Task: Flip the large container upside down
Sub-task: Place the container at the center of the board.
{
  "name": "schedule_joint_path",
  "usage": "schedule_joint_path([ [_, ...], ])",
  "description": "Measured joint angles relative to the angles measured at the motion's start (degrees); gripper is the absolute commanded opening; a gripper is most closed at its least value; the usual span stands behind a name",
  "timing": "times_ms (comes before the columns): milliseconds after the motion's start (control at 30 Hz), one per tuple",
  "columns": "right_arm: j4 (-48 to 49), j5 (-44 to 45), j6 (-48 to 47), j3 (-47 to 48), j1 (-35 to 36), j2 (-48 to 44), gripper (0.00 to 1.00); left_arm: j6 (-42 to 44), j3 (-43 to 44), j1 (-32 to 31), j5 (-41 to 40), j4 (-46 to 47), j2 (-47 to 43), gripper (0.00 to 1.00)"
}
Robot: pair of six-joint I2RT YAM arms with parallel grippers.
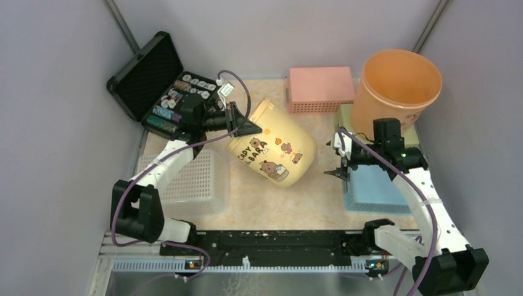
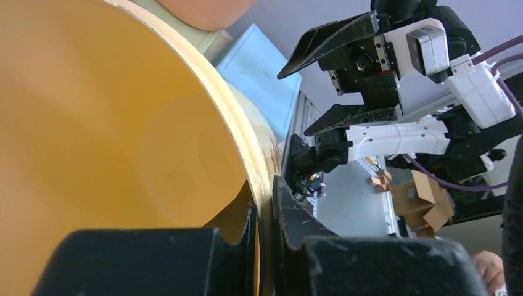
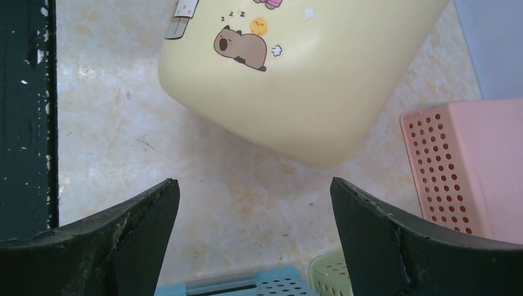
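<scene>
The large pale-yellow container (image 1: pixel 274 145) with capybara pictures is held up, tilted on its side, over the middle of the table, its mouth towards the back left. My left gripper (image 1: pixel 250 128) is shut on its rim: in the left wrist view the rim (image 2: pixel 265 185) runs between the two fingers, one inside the container (image 2: pixel 123 123) and one outside. My right gripper (image 1: pixel 341 168) is open and empty, to the right of the container and apart from it. The right wrist view shows the container's base end (image 3: pixel 302 74) beyond the spread fingers (image 3: pixel 142 216).
An orange bucket (image 1: pixel 398 86) stands at the back right on a green basket (image 1: pixel 345 114). A pink basket (image 1: pixel 321 89) is at the back, a blue basket (image 1: pixel 376 188) under the right arm, a white basket (image 1: pixel 188 182) front left, and an open black case (image 1: pixel 154 83) back left.
</scene>
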Motion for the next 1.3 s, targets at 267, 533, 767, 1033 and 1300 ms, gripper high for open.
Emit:
schedule_joint_path([
  [267, 14.4, 3.02, 7.39, -6.84, 0.81, 0.02, 0.92, 11.1, 2.1, 0.02, -3.72, -7.91, 0.68, 0.32],
  [533, 24.35, 6.56, 14.12, -9.51, 2.49, 3.89, 0.93, 19.56, 3.67, 0.13, -9.62, -16.96, 1.49, 0.41],
  [767, 28.96, 8.11, 16.87, -10.56, 3.21, 4.26, 0.93, 24.3, 6.29, 0.04, -13.31, -23.54, 1.49, 0.41],
  [1033, 30.42, 8.96, 18.01, -11.78, 3.23, 4.26, 0.94, 30.56, 9.81, 0.07, -20.17, -29.9, 1.49, 0.62],
  [1300, 30.64, 8.94, 18.97, -11.82, 3.23, 4.26, 0.94, 34.86, 10.34, 0.22, -23.58, -34.32, 2.08, 0.69],
])
